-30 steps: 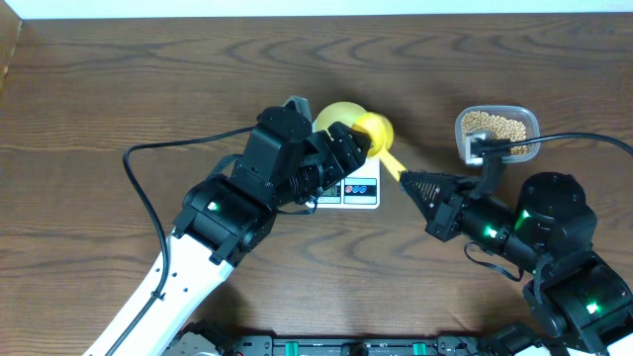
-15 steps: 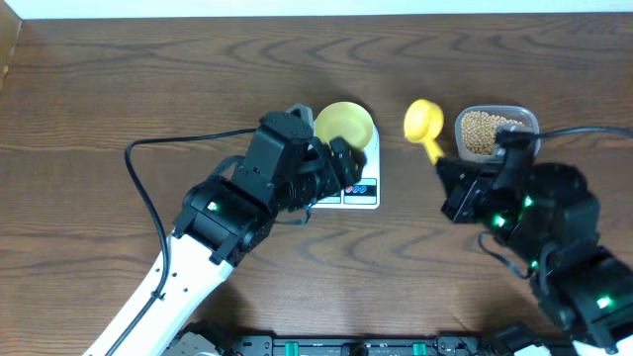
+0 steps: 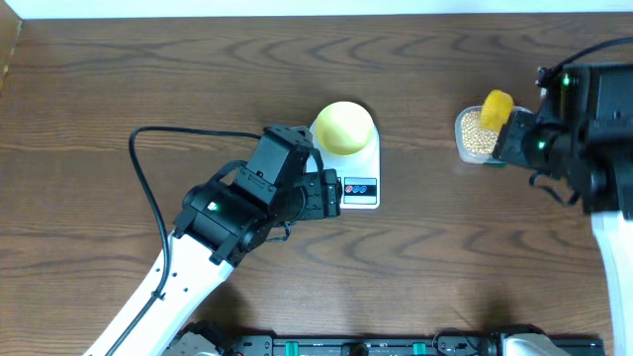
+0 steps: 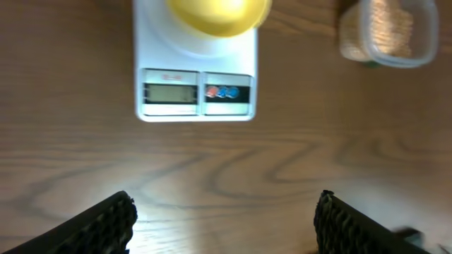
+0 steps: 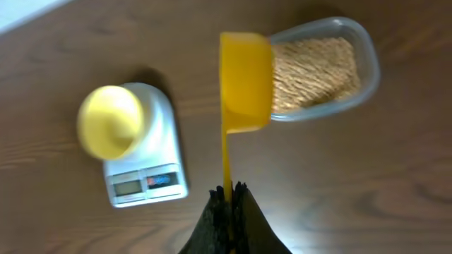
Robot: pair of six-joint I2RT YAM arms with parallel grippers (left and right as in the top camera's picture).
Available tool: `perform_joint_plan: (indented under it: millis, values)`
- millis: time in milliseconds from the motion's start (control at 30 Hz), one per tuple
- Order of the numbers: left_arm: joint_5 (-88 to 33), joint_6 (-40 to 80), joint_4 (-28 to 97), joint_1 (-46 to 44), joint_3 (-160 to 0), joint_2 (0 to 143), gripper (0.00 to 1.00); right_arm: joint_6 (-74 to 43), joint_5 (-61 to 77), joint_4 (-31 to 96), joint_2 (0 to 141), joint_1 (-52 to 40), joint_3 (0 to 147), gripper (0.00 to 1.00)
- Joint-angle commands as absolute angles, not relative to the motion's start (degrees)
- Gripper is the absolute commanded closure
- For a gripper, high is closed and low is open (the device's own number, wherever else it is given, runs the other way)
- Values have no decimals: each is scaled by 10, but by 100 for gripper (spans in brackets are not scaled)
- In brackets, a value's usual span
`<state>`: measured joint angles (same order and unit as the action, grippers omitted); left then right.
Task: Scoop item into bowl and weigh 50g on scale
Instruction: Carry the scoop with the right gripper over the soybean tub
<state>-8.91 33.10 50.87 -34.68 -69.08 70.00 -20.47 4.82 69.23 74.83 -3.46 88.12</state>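
The thin handle of the yellow scoop (image 5: 245, 81) is clamped in the right tool (image 5: 229, 190), seemingly above the clear tub (image 5: 332, 70); the left tool (image 4: 226, 215) is spread wide, empty.

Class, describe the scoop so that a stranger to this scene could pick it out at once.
From the white scale in the middle, look right to the clear tub of beans. The scoop hangs over the tub's edge, held by the right claw. Unlike the paler bowl on the scale, it is deep yellow with a thin handle.
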Motion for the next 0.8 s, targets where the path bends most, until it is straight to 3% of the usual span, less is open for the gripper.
perform_joint_plan:
  millis: [0, 167, 767]
  values:
    - [-39, 316, 523, -347, -692, 710, 13, -170, 63, 696, 787, 5, 892, 99]
    - [-38, 316, 531, -347, -691, 734, 8, -128, 17, 678, 816, 43, 892, 99]
    - [-24, 281, 513, -365, -691, 876, 7, -125, 57, 668, 861, 63, 891, 99]
